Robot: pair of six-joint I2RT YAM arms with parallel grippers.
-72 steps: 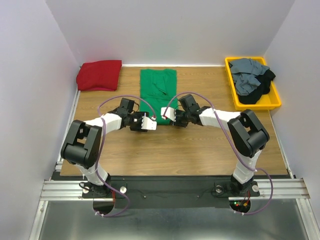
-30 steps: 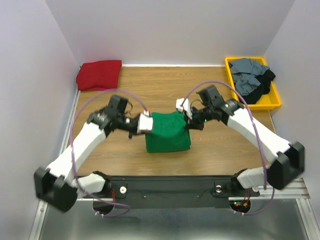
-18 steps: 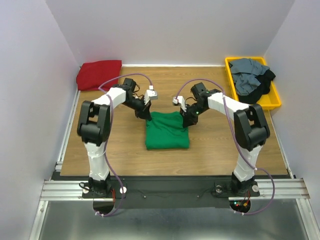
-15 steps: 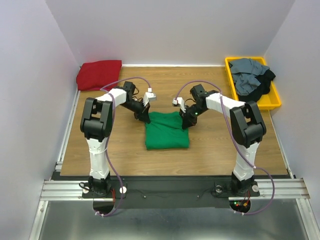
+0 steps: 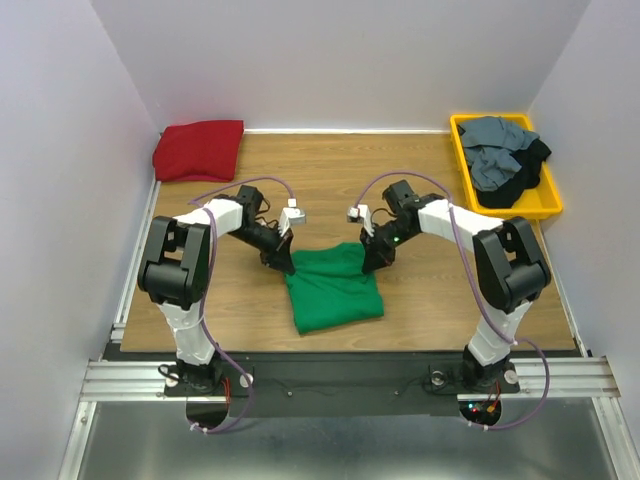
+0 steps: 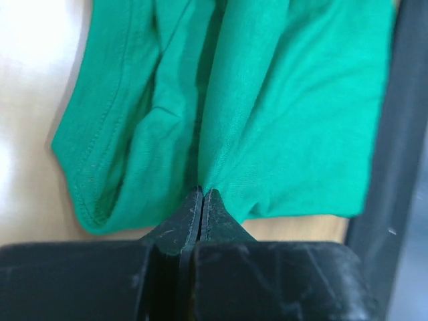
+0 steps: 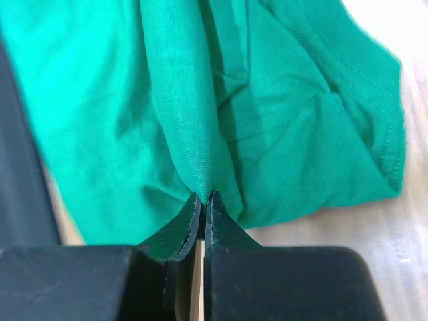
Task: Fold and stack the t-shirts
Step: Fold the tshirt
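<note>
A bright green t-shirt (image 5: 335, 295) lies folded into a rough square on the wooden table, slightly skewed, near the front middle. My left gripper (image 5: 287, 262) is shut on a pinch of its far left corner, and the cloth (image 6: 287, 100) fans out from the closed tips (image 6: 202, 192). My right gripper (image 5: 372, 258) is shut on the far right corner, where green fabric (image 7: 100, 100) bunches at its tips (image 7: 203, 195). A dark red t-shirt (image 5: 198, 150) sits folded in the far left corner. Grey (image 5: 495, 150) and black (image 5: 520, 185) t-shirts lie crumpled in the tray.
The yellow plastic tray (image 5: 508, 212) stands at the far right against the wall. White walls close in the table on three sides. Both arms reach inward from the near edge, their cables looping above them.
The green t-shirt, earlier lying long and flat at the far middle, is folded and nearer. In the last half second both grippers dragged its far edge nearer, skewing it slightly.
</note>
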